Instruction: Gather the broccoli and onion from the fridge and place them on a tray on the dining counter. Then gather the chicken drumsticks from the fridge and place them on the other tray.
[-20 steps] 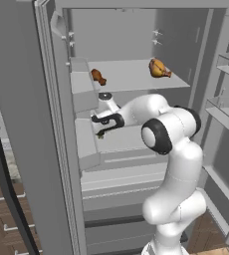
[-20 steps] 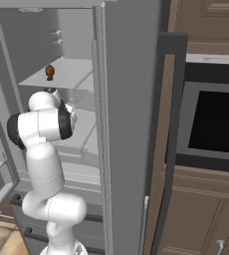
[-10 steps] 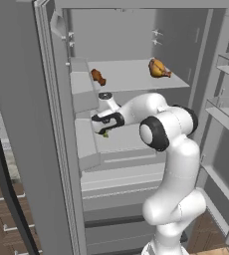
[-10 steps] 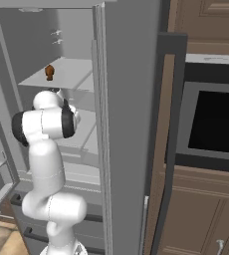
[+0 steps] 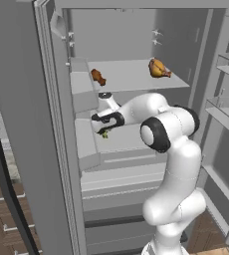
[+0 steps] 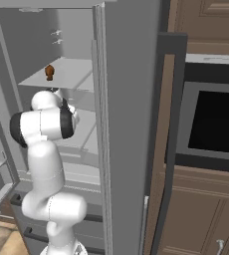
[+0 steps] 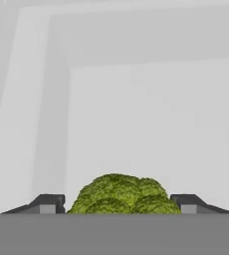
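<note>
Inside the open fridge (image 5: 32, 149), the bright-green broccoli (image 5: 104, 133) lies on the middle shelf at the left. My gripper (image 5: 104, 129) reaches down onto it. In the hand view the broccoli (image 7: 120, 193) fills the space between the two dark fingertips (image 7: 48, 203), which touch its sides; my gripper (image 7: 116, 205) is shut on it. Two chicken drumsticks (image 5: 97, 76) (image 5: 158, 68) rest on the shelf above; one drumstick (image 6: 49, 72) shows from the right. The onion, the trays and the dining counter are out of view.
The fridge's left wall and door bins (image 5: 84, 99) stand close beside the hand. The upper shelf (image 5: 136, 79) hangs just over the arm. To the right of the fridge (image 6: 126, 124) are a built-in oven (image 6: 213, 124) and brown cabinets (image 6: 196, 209).
The gripper has sunk a little onto the broccoli and its fingers have drawn in from fully open against the broccoli's sides. The drumsticks have not moved.
</note>
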{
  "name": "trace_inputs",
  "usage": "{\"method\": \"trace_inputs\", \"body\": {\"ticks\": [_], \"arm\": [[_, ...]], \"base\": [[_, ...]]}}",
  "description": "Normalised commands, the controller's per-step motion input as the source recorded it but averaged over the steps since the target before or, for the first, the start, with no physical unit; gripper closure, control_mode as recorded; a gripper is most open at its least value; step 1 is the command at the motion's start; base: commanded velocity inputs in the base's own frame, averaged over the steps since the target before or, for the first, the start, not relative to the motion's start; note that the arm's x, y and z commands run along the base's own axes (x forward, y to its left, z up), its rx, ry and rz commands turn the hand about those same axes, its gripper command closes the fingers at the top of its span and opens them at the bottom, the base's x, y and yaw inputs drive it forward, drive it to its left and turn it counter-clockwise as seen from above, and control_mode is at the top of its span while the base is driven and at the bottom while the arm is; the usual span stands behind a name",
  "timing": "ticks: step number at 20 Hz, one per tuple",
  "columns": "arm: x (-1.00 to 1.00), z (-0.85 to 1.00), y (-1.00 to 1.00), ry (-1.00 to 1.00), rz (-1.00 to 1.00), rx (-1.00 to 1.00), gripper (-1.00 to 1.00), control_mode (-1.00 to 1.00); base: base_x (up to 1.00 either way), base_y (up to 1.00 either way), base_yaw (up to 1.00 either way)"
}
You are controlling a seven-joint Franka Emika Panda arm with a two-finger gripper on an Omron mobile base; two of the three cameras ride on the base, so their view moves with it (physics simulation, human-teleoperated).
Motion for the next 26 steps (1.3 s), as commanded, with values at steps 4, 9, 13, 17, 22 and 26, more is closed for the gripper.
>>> {"method": "trace_inputs", "body": {"ticks": [4,9,13,17,22,26], "arm": [[-0.61,0.00,-0.11,-0.03,0.00,0.00,1.00,-1.00],[-0.99,0.00,-0.37,-0.18,0.00,0.00,1.00,-1.00],[-0.74,0.08,-0.31,-0.20,0.00,0.00,1.00,-1.00],[-0.76,0.75,-0.42,-0.08,0.00,0.01,1.00,-1.00],[-0.96,0.97,-0.23,0.00,0.00,0.06,1.00,-1.00],[-1.00,0.87,-0.16,0.09,-0.02,0.00,1.00,-1.00]], "base": [[0.00,0.00,0.00],[0.00,0.00,0.00],[0.00,0.00,0.00],[0.00,0.00,0.00],[0.00,0.00,0.00],[0.00,0.00,0.00]]}}
